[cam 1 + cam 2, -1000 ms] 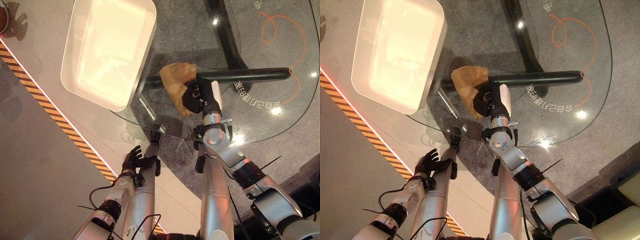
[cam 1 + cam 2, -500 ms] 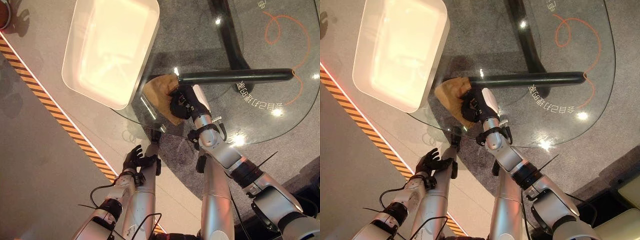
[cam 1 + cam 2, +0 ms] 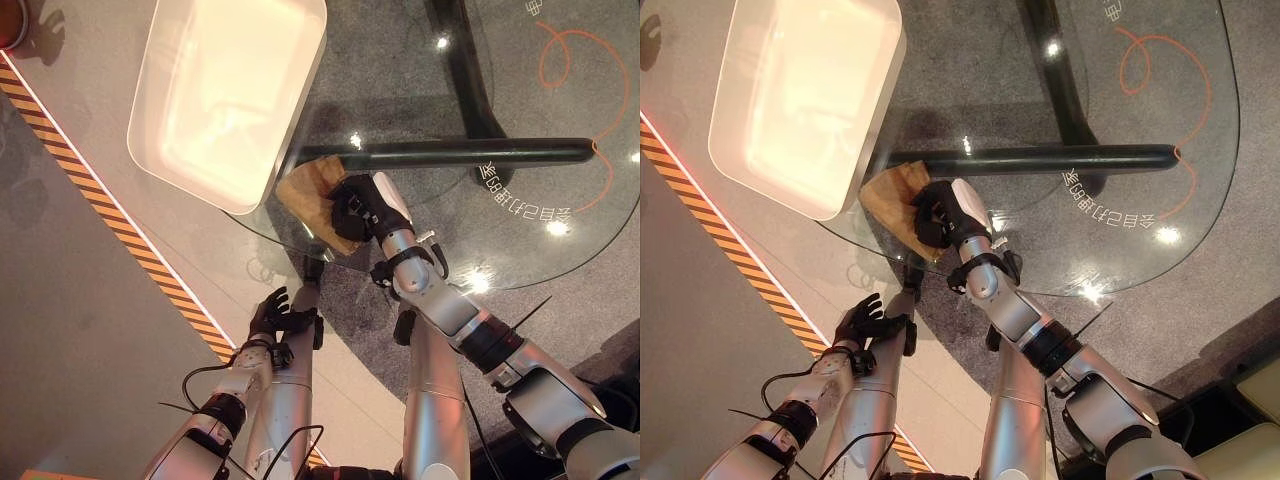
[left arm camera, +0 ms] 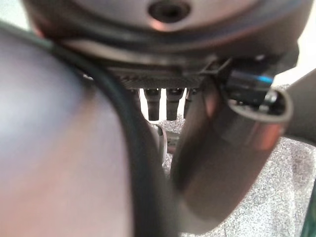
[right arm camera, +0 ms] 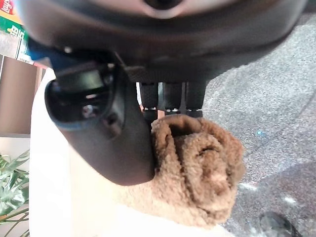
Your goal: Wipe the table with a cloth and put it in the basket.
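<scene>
Brown cloth (image 3: 312, 195) bunched in right hand (image 3: 362, 208), apparently clenched, on glass table (image 3: 520, 250) beside white basket (image 3: 225, 95).

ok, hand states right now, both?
Left hand: open, fingers relaxed, holding nothing, below the glass table edge.
Right hand: shut on the brown cloth, on the table.

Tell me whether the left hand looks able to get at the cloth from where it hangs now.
Probably not as it stands. The left hand hangs open below the glass table's near edge, while the cloth lies on top, bunched under the right hand. It would have to rise over the edge first.
</scene>
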Controlling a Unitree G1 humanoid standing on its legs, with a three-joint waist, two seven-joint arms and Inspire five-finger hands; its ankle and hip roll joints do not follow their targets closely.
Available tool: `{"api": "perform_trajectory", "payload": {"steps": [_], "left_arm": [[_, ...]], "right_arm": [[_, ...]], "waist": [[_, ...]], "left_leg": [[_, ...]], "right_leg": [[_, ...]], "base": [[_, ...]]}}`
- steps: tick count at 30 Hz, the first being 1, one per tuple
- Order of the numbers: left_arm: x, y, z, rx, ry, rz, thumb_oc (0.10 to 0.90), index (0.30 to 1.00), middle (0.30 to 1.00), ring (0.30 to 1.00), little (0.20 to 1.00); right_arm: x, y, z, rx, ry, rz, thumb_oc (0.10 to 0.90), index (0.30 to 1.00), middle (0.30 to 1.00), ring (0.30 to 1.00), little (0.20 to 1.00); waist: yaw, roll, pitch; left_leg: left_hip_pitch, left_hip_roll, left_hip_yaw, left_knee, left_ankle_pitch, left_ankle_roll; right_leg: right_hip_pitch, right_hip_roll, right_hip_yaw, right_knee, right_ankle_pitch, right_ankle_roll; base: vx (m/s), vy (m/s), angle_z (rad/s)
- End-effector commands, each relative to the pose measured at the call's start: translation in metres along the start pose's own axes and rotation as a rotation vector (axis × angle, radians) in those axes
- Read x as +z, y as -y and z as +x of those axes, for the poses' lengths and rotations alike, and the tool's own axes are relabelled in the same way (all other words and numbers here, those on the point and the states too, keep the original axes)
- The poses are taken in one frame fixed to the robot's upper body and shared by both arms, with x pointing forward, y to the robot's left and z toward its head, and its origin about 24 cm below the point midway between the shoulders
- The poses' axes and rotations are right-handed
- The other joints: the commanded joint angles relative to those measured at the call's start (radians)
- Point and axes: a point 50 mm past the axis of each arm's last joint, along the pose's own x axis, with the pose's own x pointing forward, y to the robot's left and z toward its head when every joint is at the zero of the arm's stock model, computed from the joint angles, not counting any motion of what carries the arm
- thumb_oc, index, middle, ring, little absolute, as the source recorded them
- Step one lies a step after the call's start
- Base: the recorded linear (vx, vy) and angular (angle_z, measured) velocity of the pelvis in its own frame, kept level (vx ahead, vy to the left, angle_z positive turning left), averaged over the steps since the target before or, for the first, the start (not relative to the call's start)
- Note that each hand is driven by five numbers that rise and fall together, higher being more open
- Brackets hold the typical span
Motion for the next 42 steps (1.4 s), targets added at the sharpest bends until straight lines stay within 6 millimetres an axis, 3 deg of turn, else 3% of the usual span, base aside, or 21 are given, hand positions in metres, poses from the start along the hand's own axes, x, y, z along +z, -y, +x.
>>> {"api": "perform_trajectory", "payload": {"steps": [1,11,25,42], "left_arm": [[-0.053,0.002,-0.019,0.006,-0.169,0.012,0.800,0.900,0.900,0.900,0.900],[-0.054,0.000,-0.018,0.015,-0.173,0.016,0.800,0.900,0.900,0.900,0.900],[-0.064,-0.022,-0.025,0.058,-0.166,0.009,0.800,0.900,0.900,0.900,0.900],[-0.062,-0.035,-0.027,0.072,-0.144,-0.007,0.800,0.900,0.900,0.900,0.900]], "right_arm": [[0.061,0.004,-0.007,-0.036,0.283,0.096,0.100,0.300,0.300,0.300,0.200],[0.049,0.029,-0.001,-0.277,0.210,0.036,0.100,0.300,0.300,0.300,0.200],[0.018,0.132,-0.011,-0.699,0.082,-0.029,0.100,0.300,0.300,0.300,0.200],[-0.022,0.199,-0.038,-1.034,-0.053,-0.027,0.100,0.300,0.300,0.300,0.200]], "waist": [[-0.015,0.035,-0.016],[-0.018,0.032,-0.016],[-0.037,0.001,-0.016],[-0.053,0.002,-0.016]], "left_leg": [[-0.059,-0.067,0.106,0.074,-0.038,0.065],[-0.056,-0.064,0.107,0.073,-0.041,0.063],[-0.045,-0.054,0.107,0.074,-0.055,0.068],[-0.057,-0.052,0.107,0.064,-0.059,0.069]], "right_leg": [[-0.014,0.076,0.015,-0.118,0.104,0.021],[-0.011,0.078,0.013,-0.115,0.100,0.022],[-0.002,0.096,0.029,-0.119,0.106,0.029],[-0.012,0.106,0.041,-0.136,0.110,0.030]], "base": [[0.00,0.000,0.00],[0.00,0.000,0.00],[0.00,-0.012,0.00],[0.00,-0.006,-0.02]]}}
